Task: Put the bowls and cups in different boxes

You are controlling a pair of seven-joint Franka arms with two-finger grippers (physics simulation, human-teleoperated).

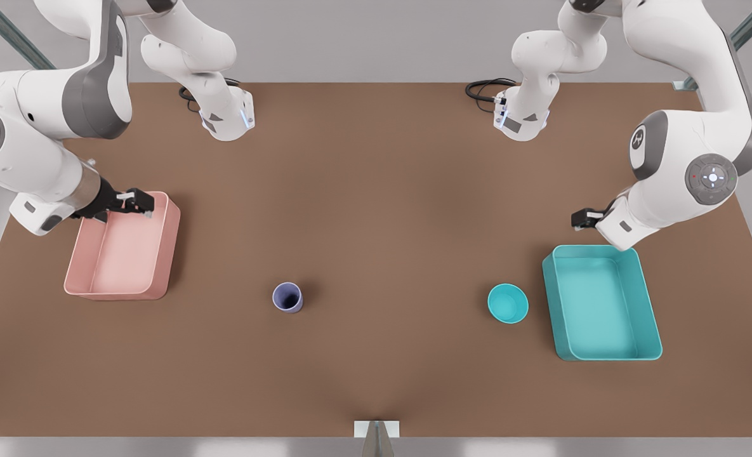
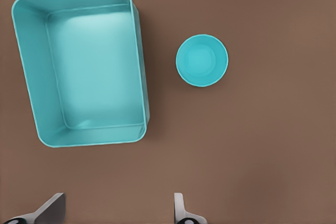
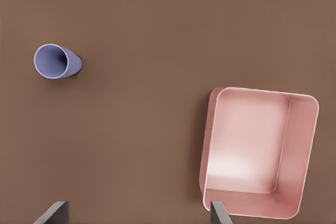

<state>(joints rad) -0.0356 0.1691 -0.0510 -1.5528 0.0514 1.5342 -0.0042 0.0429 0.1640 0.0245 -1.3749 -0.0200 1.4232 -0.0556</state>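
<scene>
Bowl [image 1: 507, 303] sits upright at nine o'clock of the teal box [image 1: 648, 317] in the front view, cup [image 1: 287, 297] mid-table, pink box [image 1: 166, 254] beyond, nothing sorted. Left wrist view: left gripper [image 2: 114, 211] spread wide, empty, probably poised to descend. Right wrist view: right gripper [image 3: 139, 212] likewise wide, overlooking the cup [image 3: 56, 61]

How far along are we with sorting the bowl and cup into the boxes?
Nothing is sorted yet. The teal bowl sits on the table beside the empty teal box; the purple cup stands apart from the empty pink box. The left gripper hovers open near the teal box, the right gripper open over the pink box's rim. Both moves remain.
</scene>
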